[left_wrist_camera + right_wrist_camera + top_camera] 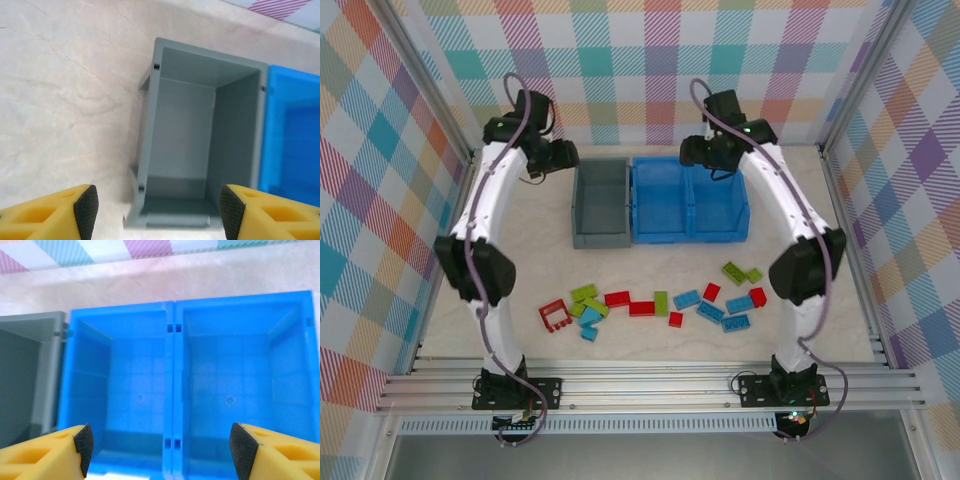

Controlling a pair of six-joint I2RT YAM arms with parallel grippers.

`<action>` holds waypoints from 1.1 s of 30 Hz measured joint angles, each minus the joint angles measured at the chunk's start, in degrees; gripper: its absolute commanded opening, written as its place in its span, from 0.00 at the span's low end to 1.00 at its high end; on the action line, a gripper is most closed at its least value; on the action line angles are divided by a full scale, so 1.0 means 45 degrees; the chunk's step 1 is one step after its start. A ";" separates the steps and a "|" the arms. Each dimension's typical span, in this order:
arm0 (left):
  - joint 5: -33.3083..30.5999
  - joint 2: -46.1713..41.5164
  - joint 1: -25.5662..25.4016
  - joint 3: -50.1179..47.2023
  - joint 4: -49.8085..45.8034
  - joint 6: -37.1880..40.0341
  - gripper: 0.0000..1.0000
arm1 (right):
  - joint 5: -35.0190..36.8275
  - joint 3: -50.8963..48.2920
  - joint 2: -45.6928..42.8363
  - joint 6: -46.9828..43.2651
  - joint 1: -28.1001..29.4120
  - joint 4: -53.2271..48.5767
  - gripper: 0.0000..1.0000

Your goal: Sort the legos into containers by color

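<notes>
Grey bin [235, 135] matt plastic; blue bin [172, 390] glossy plastic; table [65, 100] smooth, marbled.

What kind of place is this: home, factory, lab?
Probably a lab recording booth: plaid-printed walls enclose a pale table, aluminium rails frame it, and a left arm and right arm are bolted at its near edge.

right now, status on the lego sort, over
Left gripper open, facing grey bin. Right gripper open, facing blue bin. Both bins hold nothing, legos all loose on table. Nothing in the way.
</notes>
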 measured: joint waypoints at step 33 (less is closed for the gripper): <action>-0.1219 -0.9496 -0.9364 -1.8637 0.4090 -0.4716 0.70 | 0.3211 -1.7209 -1.2458 0.5362 1.4736 0.6115 0.82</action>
